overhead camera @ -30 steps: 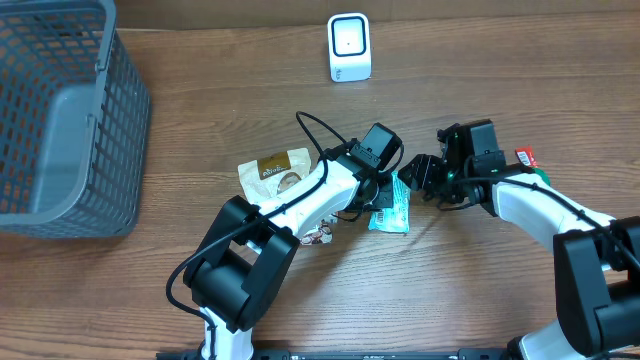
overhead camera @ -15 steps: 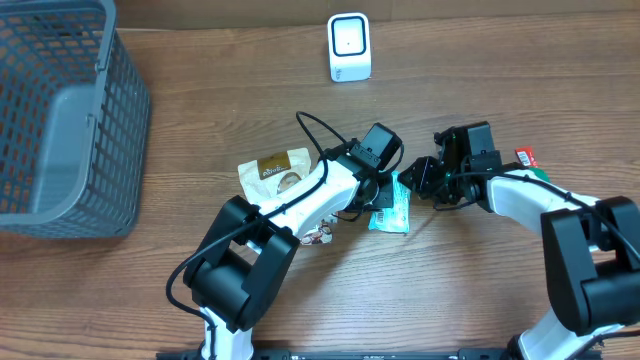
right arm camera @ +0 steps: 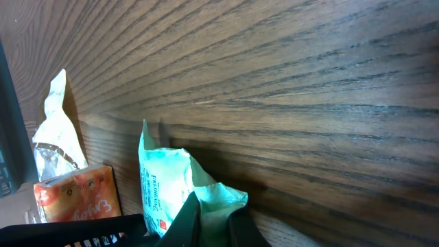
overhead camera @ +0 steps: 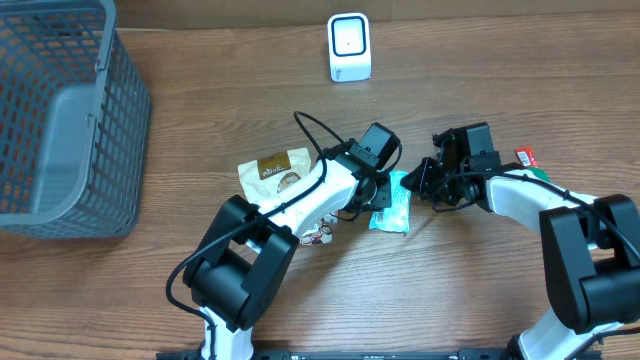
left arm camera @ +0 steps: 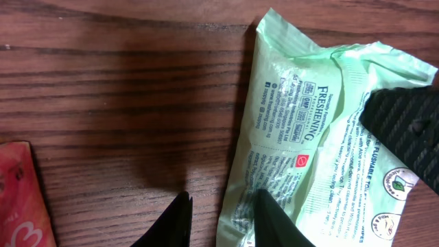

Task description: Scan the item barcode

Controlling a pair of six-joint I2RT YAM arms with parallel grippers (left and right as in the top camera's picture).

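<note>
Wooden table [overhead camera: 500, 60] with grey basket [overhead camera: 122, 120]; right jaws clamp wipes pack [overhead camera: 393, 214], left jaws apart

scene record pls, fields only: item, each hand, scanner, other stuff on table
item: pale green plastic wipes packet, lying on wooden table, print side up
right hand: shut on packet's corner
left hand: fingers slightly apart, straddling packet's edge
scanner: white box-shaped scanner, at far side, apart from packet
other: grey mesh basket at left; brown snack pouch beside left arm
</note>
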